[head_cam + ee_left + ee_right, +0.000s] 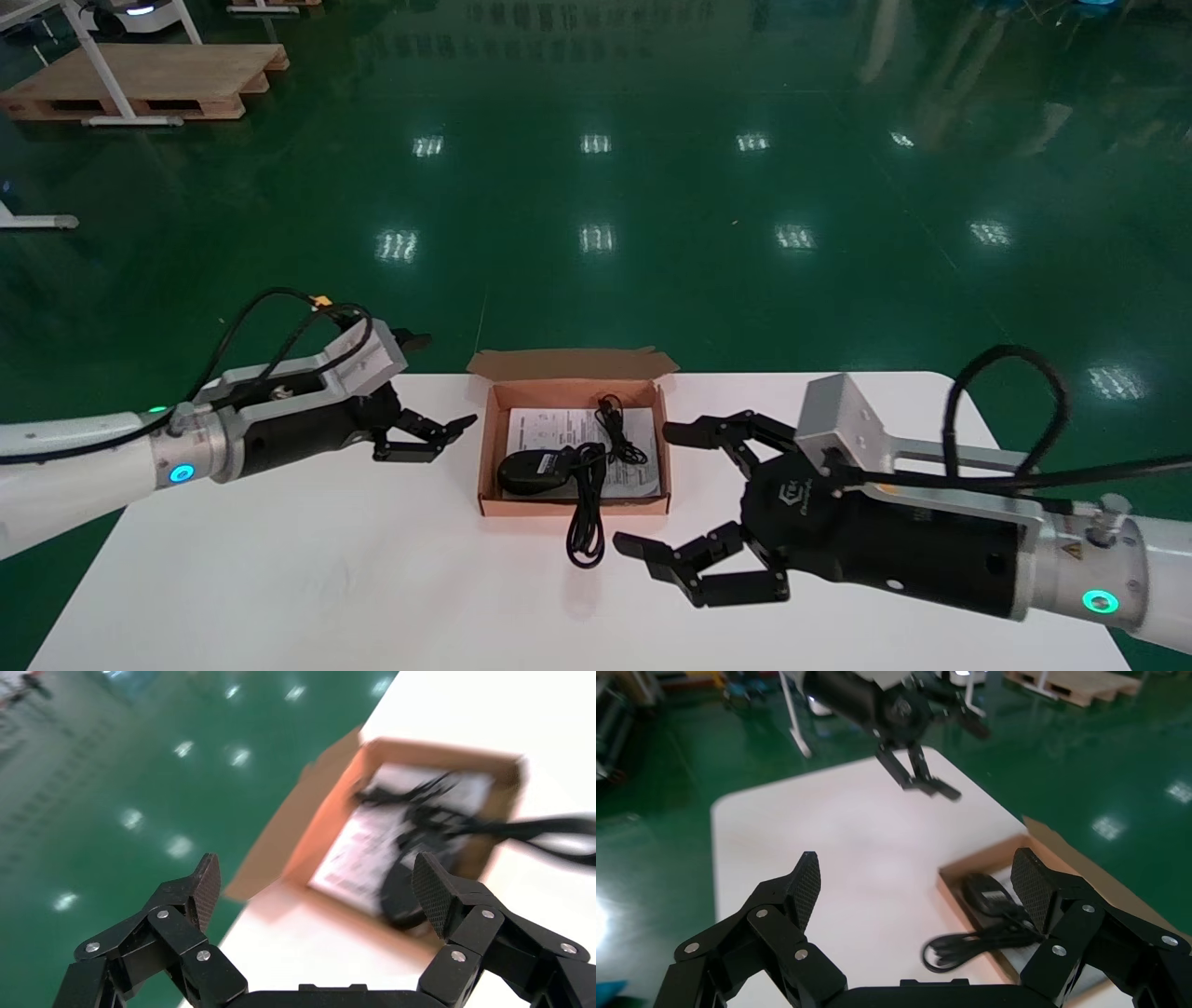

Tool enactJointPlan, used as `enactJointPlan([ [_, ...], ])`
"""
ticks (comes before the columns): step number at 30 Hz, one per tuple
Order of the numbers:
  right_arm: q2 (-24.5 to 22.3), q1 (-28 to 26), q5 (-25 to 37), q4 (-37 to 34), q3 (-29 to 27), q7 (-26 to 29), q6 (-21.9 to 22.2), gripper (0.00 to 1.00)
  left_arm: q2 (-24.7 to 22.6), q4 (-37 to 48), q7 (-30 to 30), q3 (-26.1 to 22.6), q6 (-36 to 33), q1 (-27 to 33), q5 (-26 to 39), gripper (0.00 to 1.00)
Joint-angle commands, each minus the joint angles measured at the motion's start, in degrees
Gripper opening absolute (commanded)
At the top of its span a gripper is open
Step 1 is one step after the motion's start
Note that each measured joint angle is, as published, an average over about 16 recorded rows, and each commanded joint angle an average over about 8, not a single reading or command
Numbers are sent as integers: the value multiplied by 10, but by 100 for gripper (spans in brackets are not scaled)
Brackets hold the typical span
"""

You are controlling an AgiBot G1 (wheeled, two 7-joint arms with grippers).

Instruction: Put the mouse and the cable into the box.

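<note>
A shallow brown cardboard box (484, 438) (330, 811) (961, 896) sits open at the table's far middle, with a printed leaflet in it. The black mouse (533, 471) (989, 894) (400, 896) lies in its near left corner. The black cable (587, 503) (968, 941) (534, 829) runs from inside the box over the front wall, and its looped end hangs out onto the table. My left gripper (438, 436) (316, 881) hovers open just left of the box. My right gripper (675, 494) (916, 881) is open at the box's near right, empty.
The white table (326, 578) ends just behind the box, with green floor beyond. A wooden pallet (140, 79) and table legs stand far back left. The box's lid flap (573, 362) juts out over the table's far edge.
</note>
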State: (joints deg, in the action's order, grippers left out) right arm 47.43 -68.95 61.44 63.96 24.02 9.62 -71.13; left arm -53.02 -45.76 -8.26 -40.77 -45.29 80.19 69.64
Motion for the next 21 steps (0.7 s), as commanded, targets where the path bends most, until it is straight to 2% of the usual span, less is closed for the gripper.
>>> enactJointPlan([
  [1, -14, 8, -22, 11, -9, 1, -17, 100, 10, -16, 11, 14, -24, -11, -16, 100],
  [14, -106, 63, -167, 82, -68, 10, -124, 100, 79, -122, 84, 109, -178, -82, -122, 100],
  [21, -124, 74, -196, 96, -80, 11, -146, 100, 116, -180, 123, 160, -261, -120, -179, 100],
])
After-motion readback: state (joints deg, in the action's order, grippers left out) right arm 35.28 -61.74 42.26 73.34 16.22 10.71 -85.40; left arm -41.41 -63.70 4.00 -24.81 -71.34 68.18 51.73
